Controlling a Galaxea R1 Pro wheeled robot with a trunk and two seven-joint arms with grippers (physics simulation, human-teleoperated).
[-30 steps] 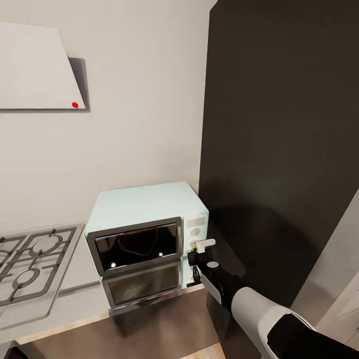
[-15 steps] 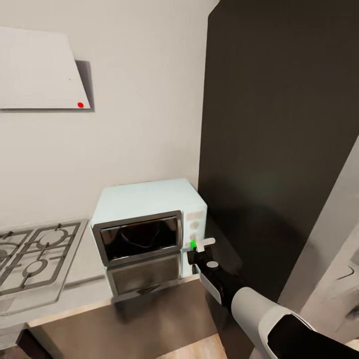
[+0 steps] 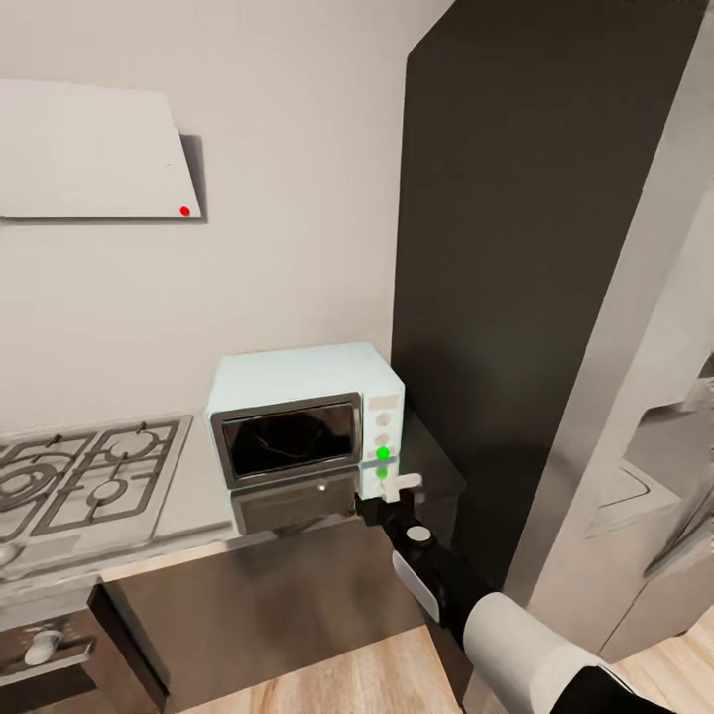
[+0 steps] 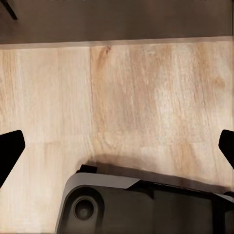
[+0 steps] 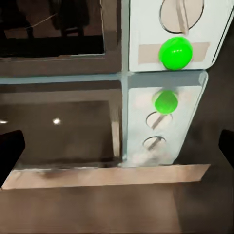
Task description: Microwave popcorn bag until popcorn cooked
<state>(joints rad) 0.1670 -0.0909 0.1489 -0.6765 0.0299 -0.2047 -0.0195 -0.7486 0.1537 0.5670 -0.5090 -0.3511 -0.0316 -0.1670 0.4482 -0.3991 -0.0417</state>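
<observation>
Kitchen corner, pale wall beside a tall dark cabinet (image 3: 516, 248): the grey countertop (image 3: 198, 491) carries a steel gas hob (image 3: 89, 476) and the light-blue microwave (image 3: 302, 382), door shut, green start button (image 5: 175, 52) lit on its knob panel. The right gripper (image 3: 392, 493) hovers just in front of that panel, fingers spread wide and holding nothing. The left gripper (image 4: 117, 146) hangs released over wood flooring (image 4: 146, 97). The popcorn bag cannot be made out through the dark glass. Heating appears under way; the next move likely calls for waiting.
</observation>
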